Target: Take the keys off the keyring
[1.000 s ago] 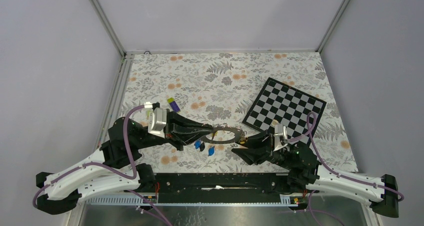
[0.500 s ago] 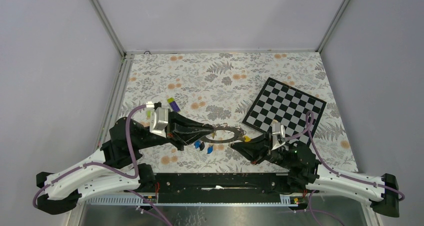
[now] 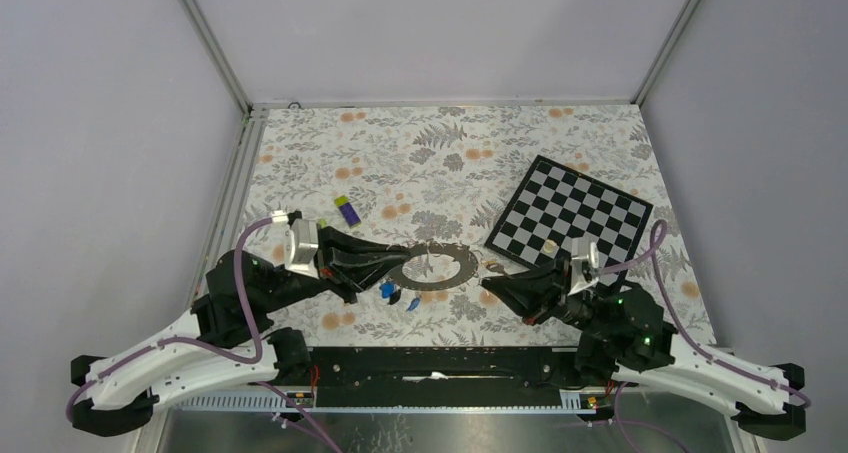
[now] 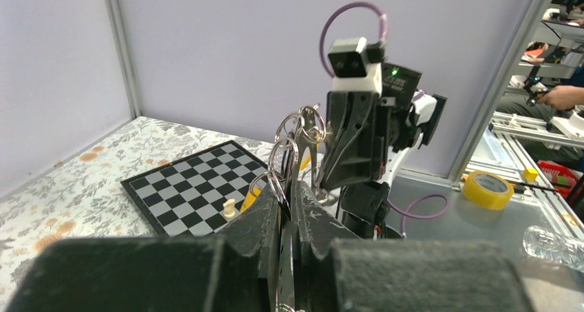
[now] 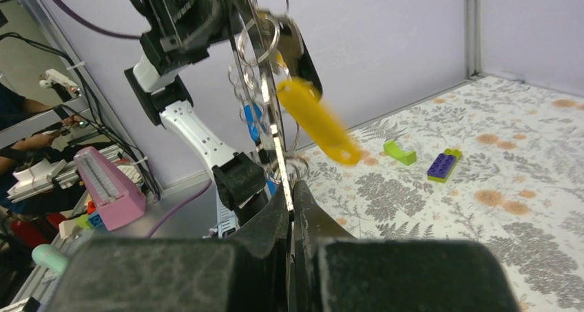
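The keyring [image 3: 469, 263] is held above the desk [image 3: 420, 163], left of the chessboard [image 3: 570, 213], with keys [image 3: 388, 291] dangling beneath. The left pincer [image 3: 402, 256] clamps the rim farthest from the chessboard, and the right pincer [image 3: 487, 285] is closed just off the nearest rim.

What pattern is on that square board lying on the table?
The board has black-and-white checks, clearest in the top external view.

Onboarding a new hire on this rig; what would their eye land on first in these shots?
The big grey keyring held between both arms: left gripper clamps its left edge, right gripper looks shut just off its right edge. In the right wrist view, a yellow tag dangles off it, blurred. The chessboard lies far right.
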{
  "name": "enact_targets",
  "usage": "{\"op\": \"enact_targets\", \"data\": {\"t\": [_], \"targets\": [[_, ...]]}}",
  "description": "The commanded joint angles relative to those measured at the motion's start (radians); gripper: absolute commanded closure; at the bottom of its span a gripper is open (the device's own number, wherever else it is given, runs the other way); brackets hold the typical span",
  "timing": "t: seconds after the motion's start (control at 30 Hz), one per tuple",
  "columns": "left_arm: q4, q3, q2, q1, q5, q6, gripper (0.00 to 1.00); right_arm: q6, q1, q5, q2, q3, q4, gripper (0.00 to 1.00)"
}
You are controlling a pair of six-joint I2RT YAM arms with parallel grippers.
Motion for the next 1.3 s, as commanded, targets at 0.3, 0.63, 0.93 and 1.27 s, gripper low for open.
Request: {"op": "enact_targets", "data": {"t": [0.3, 0.63, 0.93, 1.27], "targets": [[0.156, -0.107, -0.08, 0.0, -0.149, -0.091, 0.99, -0.103, 0.001, 0.032, 0.062, 0.323, -0.357, 1.0], [0.183, -0.218, -0.11, 0.0, -0.151, -0.147, 0.71, -0.218, 0.001, 0.02, 0.26, 0.698, -0.742, 1.0], [0.248, -0.264, -0.085, 0.0, -0.066, -0.17, 0.48, -0.288, 0.0, -0.054, 0.481, 1.048, -1.066, 1.0], [0.341, -0.16, 0.054, 0.0, 0.033, -0.122, 0.3, -0.305, 0.001, -0.067, 0.533, 1.104, -1.096, 1.0]]}}
